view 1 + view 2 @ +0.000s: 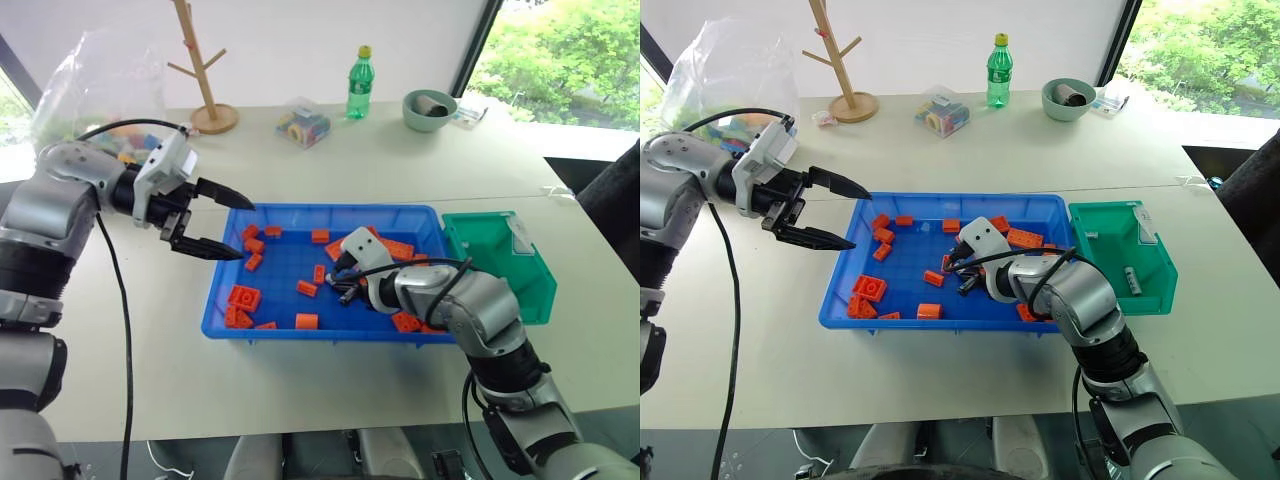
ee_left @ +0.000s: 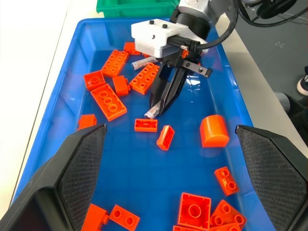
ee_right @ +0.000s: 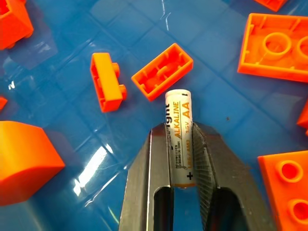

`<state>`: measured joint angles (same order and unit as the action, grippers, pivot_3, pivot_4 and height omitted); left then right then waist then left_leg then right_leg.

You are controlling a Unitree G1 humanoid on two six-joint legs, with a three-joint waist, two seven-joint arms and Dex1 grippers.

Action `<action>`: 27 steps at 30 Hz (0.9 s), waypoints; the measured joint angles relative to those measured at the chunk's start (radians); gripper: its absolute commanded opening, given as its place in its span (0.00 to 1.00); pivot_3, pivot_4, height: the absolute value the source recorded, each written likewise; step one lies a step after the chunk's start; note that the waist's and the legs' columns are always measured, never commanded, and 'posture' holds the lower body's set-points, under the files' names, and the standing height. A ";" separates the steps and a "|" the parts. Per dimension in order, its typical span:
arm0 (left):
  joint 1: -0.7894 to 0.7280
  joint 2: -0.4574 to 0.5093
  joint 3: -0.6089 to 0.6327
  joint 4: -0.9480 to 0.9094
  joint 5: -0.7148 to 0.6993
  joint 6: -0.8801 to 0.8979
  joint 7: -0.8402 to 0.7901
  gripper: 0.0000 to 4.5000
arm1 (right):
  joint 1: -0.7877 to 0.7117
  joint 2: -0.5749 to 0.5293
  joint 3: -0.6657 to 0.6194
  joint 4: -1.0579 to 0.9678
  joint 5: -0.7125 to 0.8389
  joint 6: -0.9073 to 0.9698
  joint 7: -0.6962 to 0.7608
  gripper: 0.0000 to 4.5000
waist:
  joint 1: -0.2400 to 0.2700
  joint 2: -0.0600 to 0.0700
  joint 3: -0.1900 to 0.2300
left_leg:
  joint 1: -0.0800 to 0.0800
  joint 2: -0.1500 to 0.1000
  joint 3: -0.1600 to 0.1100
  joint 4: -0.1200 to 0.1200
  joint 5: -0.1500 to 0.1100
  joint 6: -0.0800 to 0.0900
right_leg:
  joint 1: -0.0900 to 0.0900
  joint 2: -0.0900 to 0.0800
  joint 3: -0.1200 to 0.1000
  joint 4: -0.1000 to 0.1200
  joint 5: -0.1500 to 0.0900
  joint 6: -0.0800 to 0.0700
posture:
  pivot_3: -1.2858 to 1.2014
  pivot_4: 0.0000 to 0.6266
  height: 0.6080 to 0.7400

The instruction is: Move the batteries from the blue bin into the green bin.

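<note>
In the right wrist view my right gripper (image 3: 179,126) is shut on a silver AA battery (image 3: 178,134), held lengthwise between the fingers just above the floor of the blue bin (image 1: 300,335). The left wrist view shows that battery (image 2: 152,113) at the fingertips and a second battery (image 2: 142,63) lying beside an orange brick behind the gripper. The green bin (image 1: 1110,260) stands against the blue bin's right end, with one battery (image 1: 1131,278) inside. My left gripper (image 1: 243,230) hangs open over the blue bin's left rim, holding nothing.
Several orange bricks (image 1: 245,297) lie scattered in the blue bin, some close to the held battery. At the back of the table stand a wooden peg tree (image 1: 205,70), a clear box of toys (image 1: 303,122), a green bottle (image 1: 360,82) and a pale-green bowl (image 1: 430,108).
</note>
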<state>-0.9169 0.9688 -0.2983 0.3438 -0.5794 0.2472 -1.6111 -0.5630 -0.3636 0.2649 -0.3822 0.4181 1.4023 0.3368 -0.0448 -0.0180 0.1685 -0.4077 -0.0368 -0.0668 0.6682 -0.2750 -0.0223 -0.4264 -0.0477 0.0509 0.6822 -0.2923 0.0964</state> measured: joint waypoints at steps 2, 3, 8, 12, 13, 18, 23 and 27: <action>0.000 0.000 0.000 0.006 0.000 0.000 0.000 1.00 | -0.003 0.000 -0.006 -0.019 0.012 0.034 0.006 0.01 | 0.000 0.000 0.000 | 0.000 0.000 0.000 0.000 0.000 0.000 | 0.000 0.000 0.000 0.000 0.000 0.000 | 0.52 0.24 0.97; 0.000 0.000 0.000 0.008 0.000 0.000 0.000 1.00 | -0.005 0.000 -0.011 -0.025 0.020 0.051 0.010 0.01 | 0.000 0.000 0.000 | 0.000 0.000 0.000 0.000 0.000 0.000 | 0.000 0.000 0.000 0.000 0.000 0.000 | 0.52 0.24 0.97; 0.000 -0.019 0.000 0.005 0.000 0.001 0.000 1.00 | -0.136 -0.087 -0.145 -0.091 0.075 0.165 0.061 0.01 | 0.001 0.001 0.001 | -0.001 -0.001 0.000 0.000 0.000 0.000 | -0.001 -0.001 0.000 0.000 0.000 0.000 | 0.52 0.24 0.97; -0.001 -0.027 0.001 0.000 -0.002 0.002 0.000 1.00 | -0.224 -0.313 -0.367 -0.152 0.121 0.202 0.129 0.01 | 0.013 0.000 0.000 | -0.001 0.000 -0.002 -0.001 0.000 0.001 | 0.001 -0.001 -0.002 -0.003 0.000 0.000 | 0.52 0.24 0.97; -0.002 -0.035 0.002 -0.003 -0.002 0.001 0.000 1.00 | -0.192 -0.394 -0.400 -0.165 0.129 0.204 0.151 0.01 | 0.019 0.000 0.000 | -0.002 -0.001 -0.002 -0.001 0.000 0.001 | 0.001 -0.001 -0.002 -0.004 0.000 0.000 | 0.52 0.24 0.97; -0.005 -0.051 0.007 0.019 -0.001 -0.009 0.000 1.00 | 0.065 -0.635 -0.570 -0.167 0.137 0.204 0.226 0.01 | 0.025 0.000 0.000 | -0.002 0.000 0.001 -0.002 -0.001 0.001 | 0.001 -0.001 -0.001 -0.007 0.000 0.000 | 0.52 0.24 0.97; -0.054 -0.093 0.012 0.047 -0.002 -0.008 0.000 1.00 | 0.243 -0.635 -0.652 -0.187 0.135 0.166 0.241 0.33 | 0.025 0.000 0.000 | 0.000 0.001 0.002 -0.001 -0.001 0.001 | 0.002 0.000 0.001 -0.003 0.000 0.000 | 0.52 0.24 0.97; -0.071 -0.106 0.025 0.056 -0.005 0.009 0.000 1.00 | 0.345 -0.618 -0.654 -0.154 0.108 0.067 0.235 0.78 | 0.023 0.000 0.000 | 0.000 0.001 0.004 0.000 -0.001 0.001 | 0.002 0.000 0.002 -0.002 0.000 0.000 | 0.52 0.24 0.97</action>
<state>-0.9879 0.8624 -0.2729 0.4000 -0.5846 0.2562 -1.6111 -0.2181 -0.9817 -0.3887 -0.5363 0.5261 1.4689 0.5722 -0.0221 -0.0180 0.1686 -0.4072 -0.0362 -0.0628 0.6679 -0.2757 -0.0209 -0.4248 -0.0476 0.0529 0.6800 -0.2923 0.0966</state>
